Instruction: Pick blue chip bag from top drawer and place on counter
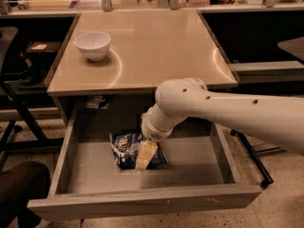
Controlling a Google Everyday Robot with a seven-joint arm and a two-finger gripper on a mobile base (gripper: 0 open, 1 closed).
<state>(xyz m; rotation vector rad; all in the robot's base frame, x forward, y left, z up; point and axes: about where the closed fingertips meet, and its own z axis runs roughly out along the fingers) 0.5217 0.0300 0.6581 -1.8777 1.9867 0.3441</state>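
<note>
One claw (143, 159) was over the one blue chip bag (124, 149) inside the top drawer (142, 201); grip: couldn't tell. One white bowl (93, 45) stood on the desk (161, 49) above that drawer.

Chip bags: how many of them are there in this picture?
1. The blue chip bag lies on the floor of the open top drawer, left of centre, with the gripper right over it. The arm may hide others.

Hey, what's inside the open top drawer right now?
The blue chip bag lies on the floor of the top drawer, left of centre. The gripper reaches down over it, covering part of the bag. The drawer's back, under the counter, is in shadow.
</note>
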